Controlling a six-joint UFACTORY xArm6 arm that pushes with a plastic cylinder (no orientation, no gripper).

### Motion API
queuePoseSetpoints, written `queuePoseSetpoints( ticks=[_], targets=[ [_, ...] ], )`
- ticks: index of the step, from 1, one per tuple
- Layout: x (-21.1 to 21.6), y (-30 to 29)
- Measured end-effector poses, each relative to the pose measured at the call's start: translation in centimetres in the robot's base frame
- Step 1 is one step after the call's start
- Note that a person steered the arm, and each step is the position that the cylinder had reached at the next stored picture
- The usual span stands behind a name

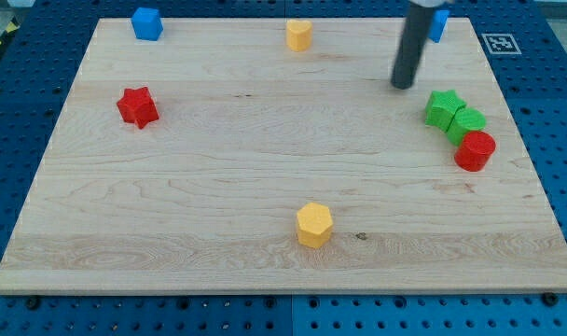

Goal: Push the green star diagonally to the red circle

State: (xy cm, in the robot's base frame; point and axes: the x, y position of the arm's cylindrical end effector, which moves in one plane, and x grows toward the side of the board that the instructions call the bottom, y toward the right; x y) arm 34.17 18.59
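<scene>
In the camera view, we saw the red circle [475,150] close to the wooden board's [218,187] right edge, the green block [467,123] touching it up-left and the green star [443,108] beyond that. Open board stretched to the circle's left. Our rod [412,42] stood nearly upright; my tip [402,86] sat up-left of the star, apart. We had no jaws to report.

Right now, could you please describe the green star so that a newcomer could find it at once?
Look at the wooden board's right edge, where three blocks sit in a tight diagonal row. The green star is the uppermost, nearest my tip. Below it come another green block and the red circle; only the star has points.
</scene>
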Motion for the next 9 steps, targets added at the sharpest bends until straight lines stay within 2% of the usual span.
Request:
queuePoseSetpoints(
  ticks=[1, 2, 3, 9],
  targets=[
    [2.1, 7.4],
    [5.3, 9.5],
    [5.5, 9.1],
    [4.4, -5.2]
  ],
)
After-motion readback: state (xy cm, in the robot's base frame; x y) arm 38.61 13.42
